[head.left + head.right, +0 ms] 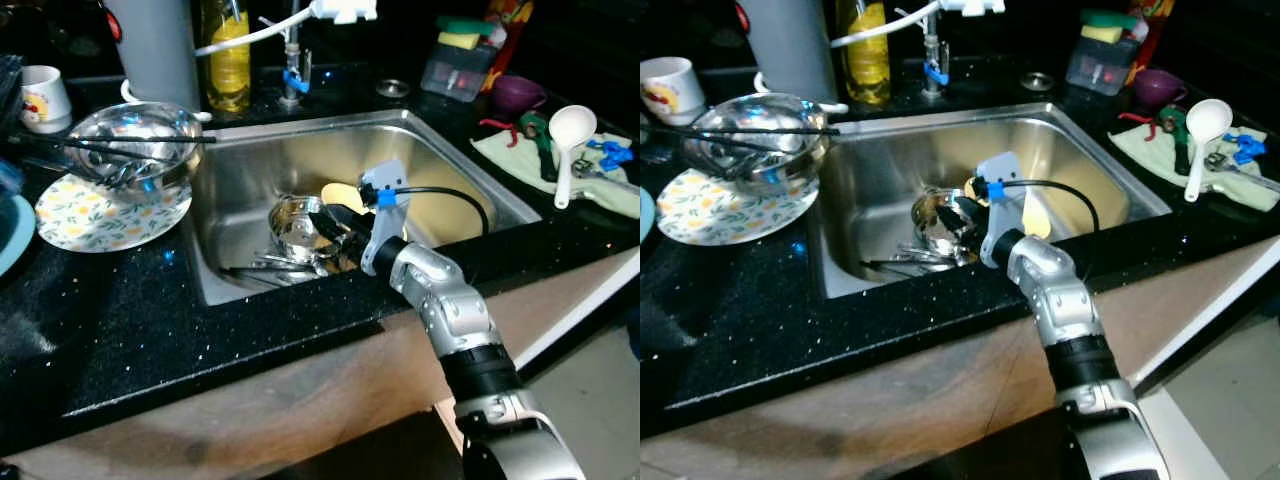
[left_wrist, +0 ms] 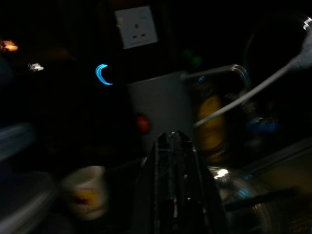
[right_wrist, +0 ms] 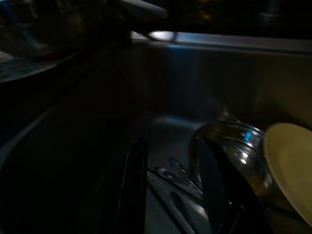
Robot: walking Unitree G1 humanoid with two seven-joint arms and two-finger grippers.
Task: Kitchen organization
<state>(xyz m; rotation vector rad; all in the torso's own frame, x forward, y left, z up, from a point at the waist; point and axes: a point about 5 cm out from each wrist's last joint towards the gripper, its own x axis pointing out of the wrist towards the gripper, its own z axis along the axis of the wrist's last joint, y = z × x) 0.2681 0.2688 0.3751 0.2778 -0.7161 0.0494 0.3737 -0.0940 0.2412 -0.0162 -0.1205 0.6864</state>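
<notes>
Your right pincer [image 3: 170, 190], fingers parted and empty, reaches into the sink [image 1: 250, 170] over loose cutlery [image 1: 270, 268] beside a steel pot [image 1: 295, 225] (retrieval stage); next, lower and close.

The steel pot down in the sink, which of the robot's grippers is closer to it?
Right. The right gripper is down in the sink, fingers open right beside the steel pot above the cutlery. The left gripper hangs over the counter near the white mug, away from the sink.

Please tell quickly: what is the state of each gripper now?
Left gripper: closed, holding nothing.
Right gripper: open, holding nothing, down in the sink above the cutlery.
</notes>
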